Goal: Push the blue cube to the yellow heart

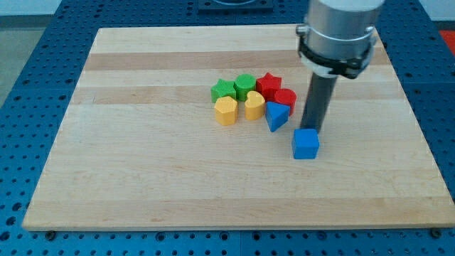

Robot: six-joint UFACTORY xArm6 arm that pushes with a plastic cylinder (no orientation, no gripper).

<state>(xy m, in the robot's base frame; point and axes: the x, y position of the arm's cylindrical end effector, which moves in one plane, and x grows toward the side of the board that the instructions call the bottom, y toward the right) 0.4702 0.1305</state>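
The blue cube (306,144) sits on the wooden board right of centre. The yellow heart (254,105) lies in a cluster to the cube's upper left, with a blue triangle block (276,116) between them. My tip (310,129) stands just behind the blue cube, at its top edge, touching or nearly touching it.
The cluster also holds a yellow hexagon block (226,110), a green star block (223,90), a green cylinder (245,86), a red star block (269,84) and a red cylinder (285,100). The wooden board (142,156) lies on a blue perforated table.
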